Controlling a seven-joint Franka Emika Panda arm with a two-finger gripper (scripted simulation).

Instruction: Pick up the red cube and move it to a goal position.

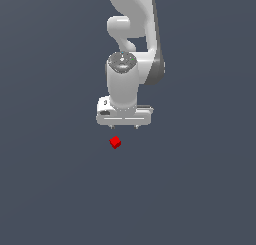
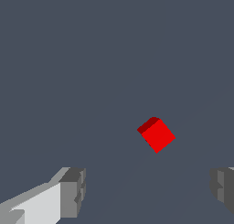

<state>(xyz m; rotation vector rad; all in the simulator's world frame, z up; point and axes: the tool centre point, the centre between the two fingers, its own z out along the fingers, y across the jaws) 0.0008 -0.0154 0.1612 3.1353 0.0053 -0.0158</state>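
Inspecting progress, I find the task barely begun: the red cube (image 1: 115, 142) lies ungrasped on the grey tabletop (image 1: 200, 189), turned at an angle, near my claw (image 1: 124, 125) but apart from it. My claw stands wide and empty, its fingers (image 2: 73, 192) well clear of the cube in the wrist view. Approach, descent, grasp, lift and carry all remain, in my judgement. No goal marker is visible.

the red cube (image 1: 115, 142) has flat, matt faces, plain and unpatterned, one side shaded darker. the arm (image 1: 131, 29) above it looks like smooth white plastic with a soft sheen, and has a grey mottled cap. the fingers (image 2: 73, 192) end in matt grey pads. the ground (image 1: 50, 189) under the cube is even, matt slate-grey.
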